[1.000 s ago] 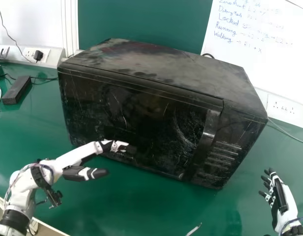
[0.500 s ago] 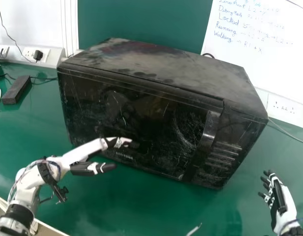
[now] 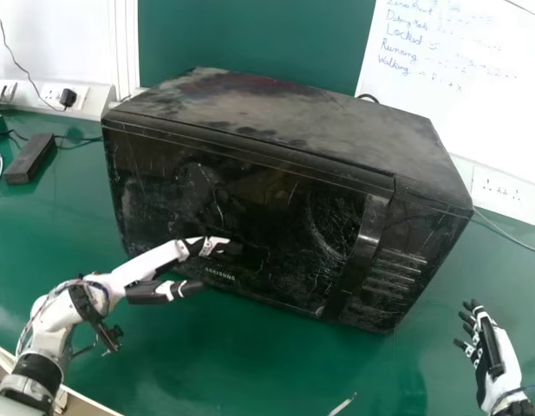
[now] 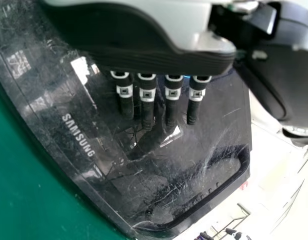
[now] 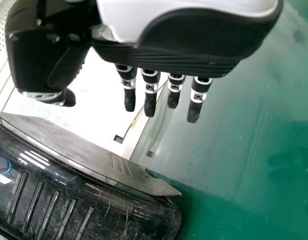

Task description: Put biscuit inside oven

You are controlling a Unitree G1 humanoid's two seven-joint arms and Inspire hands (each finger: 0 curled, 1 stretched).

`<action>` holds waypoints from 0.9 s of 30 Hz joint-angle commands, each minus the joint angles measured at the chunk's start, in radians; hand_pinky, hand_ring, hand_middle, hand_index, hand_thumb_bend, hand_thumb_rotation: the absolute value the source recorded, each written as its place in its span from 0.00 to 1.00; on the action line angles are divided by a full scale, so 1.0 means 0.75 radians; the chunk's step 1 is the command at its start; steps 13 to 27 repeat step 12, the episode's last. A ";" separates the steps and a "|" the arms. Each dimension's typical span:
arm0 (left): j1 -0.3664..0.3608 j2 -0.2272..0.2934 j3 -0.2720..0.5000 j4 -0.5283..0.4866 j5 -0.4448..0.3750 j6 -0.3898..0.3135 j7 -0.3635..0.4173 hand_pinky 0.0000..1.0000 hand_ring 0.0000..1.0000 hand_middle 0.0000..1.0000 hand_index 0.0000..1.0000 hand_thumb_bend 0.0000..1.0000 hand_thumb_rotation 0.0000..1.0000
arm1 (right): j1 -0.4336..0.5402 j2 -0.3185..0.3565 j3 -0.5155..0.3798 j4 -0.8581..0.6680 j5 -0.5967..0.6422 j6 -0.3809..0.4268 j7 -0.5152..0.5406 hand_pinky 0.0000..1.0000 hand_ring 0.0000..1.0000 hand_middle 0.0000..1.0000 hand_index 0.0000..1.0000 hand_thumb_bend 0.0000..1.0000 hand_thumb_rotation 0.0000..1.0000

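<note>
The oven [image 3: 276,199] seems just ahead of the left hand's [image 3: 169,255] fingers [image 3: 198,247].

So the oven [image 3: 284,113] is shut, its door [image 3: 241,204] basically walling off the inside. There's a decent lane for a hand over the green table [image 3: 432,355] between it and the right hand [image 3: 503,364], though.
</note>
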 commanded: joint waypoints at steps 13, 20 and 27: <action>0.257 0.147 0.054 -0.246 -0.170 0.113 -0.111 0.64 0.73 0.80 0.85 0.71 0.66 | 0.014 0.048 0.040 -0.001 -0.030 -0.044 -0.008 0.90 0.93 0.95 0.96 0.63 0.95; 0.257 0.147 0.054 -0.246 -0.170 0.113 -0.111 0.64 0.73 0.80 0.85 0.71 0.66 | 0.014 0.048 0.040 -0.001 -0.030 -0.044 -0.008 0.90 0.93 0.95 0.96 0.63 0.95; 0.257 0.147 0.054 -0.246 -0.170 0.113 -0.111 0.64 0.73 0.80 0.85 0.71 0.66 | 0.014 0.048 0.040 -0.001 -0.030 -0.044 -0.008 0.90 0.93 0.95 0.96 0.63 0.95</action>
